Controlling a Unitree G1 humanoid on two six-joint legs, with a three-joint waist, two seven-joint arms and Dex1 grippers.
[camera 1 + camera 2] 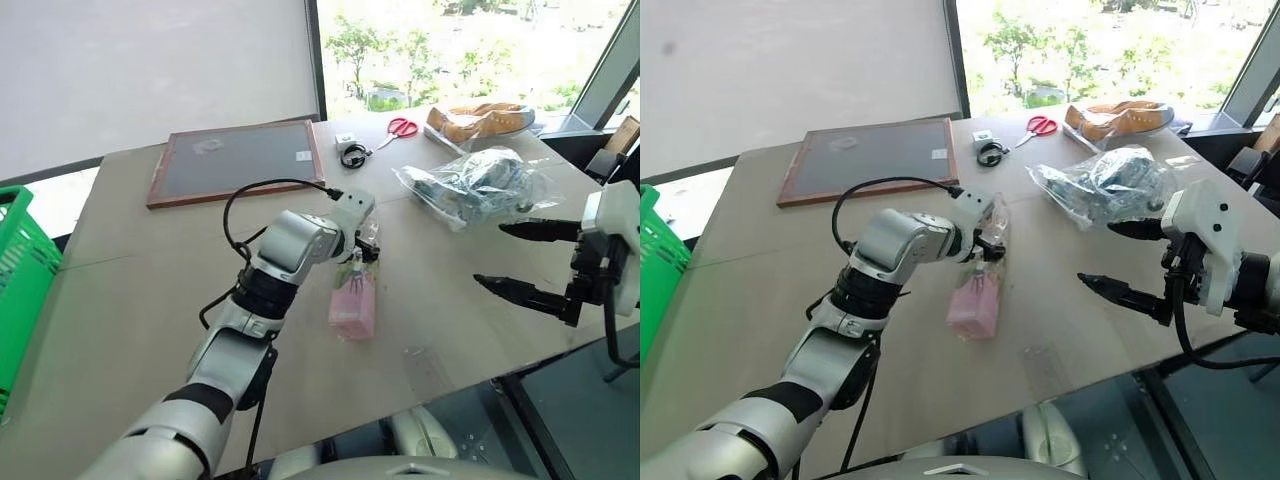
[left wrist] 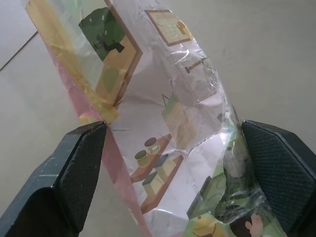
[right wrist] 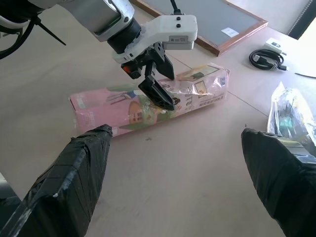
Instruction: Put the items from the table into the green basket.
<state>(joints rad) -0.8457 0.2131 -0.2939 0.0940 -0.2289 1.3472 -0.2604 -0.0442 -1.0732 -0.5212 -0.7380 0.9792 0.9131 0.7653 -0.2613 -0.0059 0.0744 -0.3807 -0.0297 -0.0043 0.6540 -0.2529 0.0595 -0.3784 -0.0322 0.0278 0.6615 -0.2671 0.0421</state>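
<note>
A long clear box (image 1: 353, 300) with a pink base and plant pictures lies on the table (image 1: 130, 300), near its middle. My left gripper (image 1: 365, 246) points down over the box's middle. In the left wrist view its two fingers (image 2: 79, 163) stand wide apart, one on each side of the box (image 2: 163, 98), right at its edges. The right wrist view shows this left gripper (image 3: 155, 84) straddling the box (image 3: 108, 106). My right gripper (image 1: 490, 255) hangs open and empty to the right of the box. The green basket (image 1: 20, 270) sits at the far left, beside the table.
A dark framed board (image 1: 235, 160) lies at the back of the table. A coiled black cable (image 1: 353, 155), red scissors (image 1: 403, 127) and a brown item (image 1: 480, 118) sit behind a crinkled clear bag (image 1: 475, 185) at the right. The table's front edge is close.
</note>
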